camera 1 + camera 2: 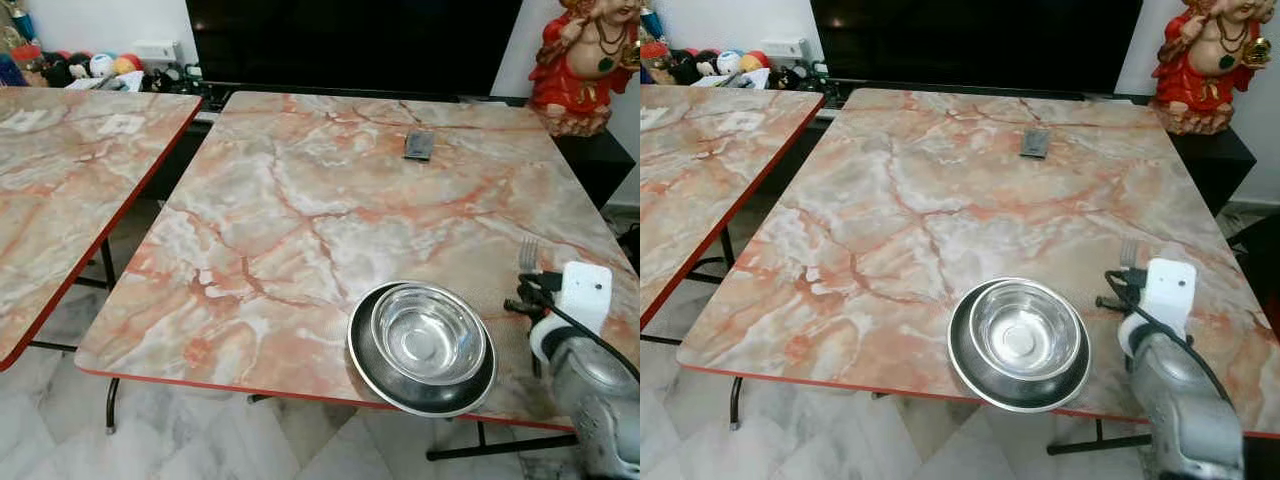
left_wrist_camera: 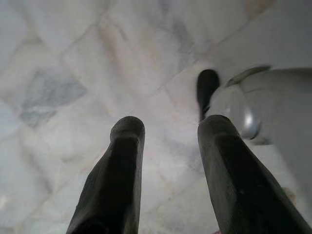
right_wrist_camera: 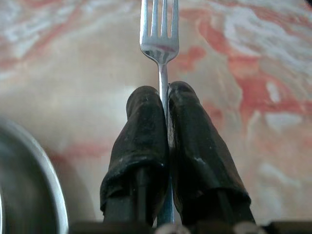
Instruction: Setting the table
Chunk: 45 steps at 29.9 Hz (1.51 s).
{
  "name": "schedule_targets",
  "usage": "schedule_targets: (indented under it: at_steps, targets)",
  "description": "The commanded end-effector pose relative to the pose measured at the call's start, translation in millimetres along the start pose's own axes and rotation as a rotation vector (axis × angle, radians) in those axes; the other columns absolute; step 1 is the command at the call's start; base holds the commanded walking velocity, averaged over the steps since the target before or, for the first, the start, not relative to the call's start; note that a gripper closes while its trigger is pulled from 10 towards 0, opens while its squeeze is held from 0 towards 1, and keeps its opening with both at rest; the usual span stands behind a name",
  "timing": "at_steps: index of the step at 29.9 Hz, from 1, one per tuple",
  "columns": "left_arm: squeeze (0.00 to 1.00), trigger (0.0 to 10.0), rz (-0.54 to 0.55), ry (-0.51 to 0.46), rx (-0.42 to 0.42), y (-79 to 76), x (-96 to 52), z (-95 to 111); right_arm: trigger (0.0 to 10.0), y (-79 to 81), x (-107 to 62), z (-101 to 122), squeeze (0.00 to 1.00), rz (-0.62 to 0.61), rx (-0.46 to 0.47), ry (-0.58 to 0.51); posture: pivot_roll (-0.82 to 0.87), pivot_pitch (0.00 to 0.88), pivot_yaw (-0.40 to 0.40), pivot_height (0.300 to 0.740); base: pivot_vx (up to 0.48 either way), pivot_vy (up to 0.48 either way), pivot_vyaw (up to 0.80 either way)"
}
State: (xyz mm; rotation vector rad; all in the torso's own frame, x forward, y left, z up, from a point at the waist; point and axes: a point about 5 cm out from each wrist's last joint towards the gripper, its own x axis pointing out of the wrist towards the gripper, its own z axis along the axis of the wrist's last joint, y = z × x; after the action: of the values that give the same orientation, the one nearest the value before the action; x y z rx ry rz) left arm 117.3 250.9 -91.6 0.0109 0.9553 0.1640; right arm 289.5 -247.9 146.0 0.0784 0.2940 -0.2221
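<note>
A steel bowl [image 1: 428,333] sits inside a steel plate [image 1: 365,345] at the near edge of the marble-patterned table [image 1: 300,220]. Just right of the plate, my right gripper [image 3: 164,95] is shut on a steel fork [image 3: 159,34], holding its handle between both black fingers [image 3: 141,131]. The fork's tines [image 1: 528,255] point away from me, low over the table top. My right arm [image 1: 585,375] reaches in from the lower right. My left gripper [image 2: 168,129] hangs open over the pale marble floor, nothing between its fingers.
A small dark flat object [image 1: 419,145] lies near the table's far edge. A second marble-patterned table [image 1: 60,180] stands to the left, with a gap between. A red statue [image 1: 580,60] and a dark screen [image 1: 350,40] stand behind.
</note>
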Motion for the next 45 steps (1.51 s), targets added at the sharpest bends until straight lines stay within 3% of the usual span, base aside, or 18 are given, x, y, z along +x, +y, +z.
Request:
schedule_targets:
  at_steps: [1, 15, 24, 26, 29, 45]
  targets:
    - [0.00, 10.0, -0.007, 0.041, 0.020, -4.2, -1.0, -7.8, 10.0, -0.8, -4.5, -2.7, 0.00, 0.006, 0.002, 0.021, -0.02, 0.156, -0.006, 0.740, 0.000, 0.000, 0.00]
    - [0.00, 10.0, -0.012, 0.036, 0.020, -10.0, -0.1, -7.5, 10.0, 6.8, -5.1, -30.6, 0.00, 0.034, 0.050, 0.134, -0.02, 0.140, -0.016, 0.740, 0.000, 0.000, 0.00]
    - [0.00, 10.0, -0.011, 0.037, 0.021, -9.3, -0.5, -8.2, 10.0, 9.9, -3.1, -35.2, 0.00, 0.046, -0.012, 0.119, -0.02, 0.138, -0.016, 0.740, 0.000, 0.000, 0.00]
    - [0.00, 10.0, -0.010, 0.036, 0.021, -8.9, -0.6, -8.3, 10.0, 13.9, -1.2, -34.5, 0.00, 0.059, 0.011, 0.101, -0.01, 0.139, -0.016, 0.740, 0.000, 0.000, 0.00]
    - [0.00, 10.0, -0.008, 0.036, 0.020, -8.5, -0.7, -8.3, 10.0, 15.5, 2.5, -36.4, 0.00, 0.054, -0.045, 0.103, -0.01, 0.143, -0.018, 0.740, 0.000, 0.000, 0.00]
    - [0.00, 10.0, 0.000, 0.035, 0.013, -7.0, -0.8, -8.1, 10.0, 18.8, 14.0, -36.7, 0.00, 0.038, -0.053, 0.082, 0.00, 0.157, -0.020, 0.740, 0.000, 0.000, 0.00]
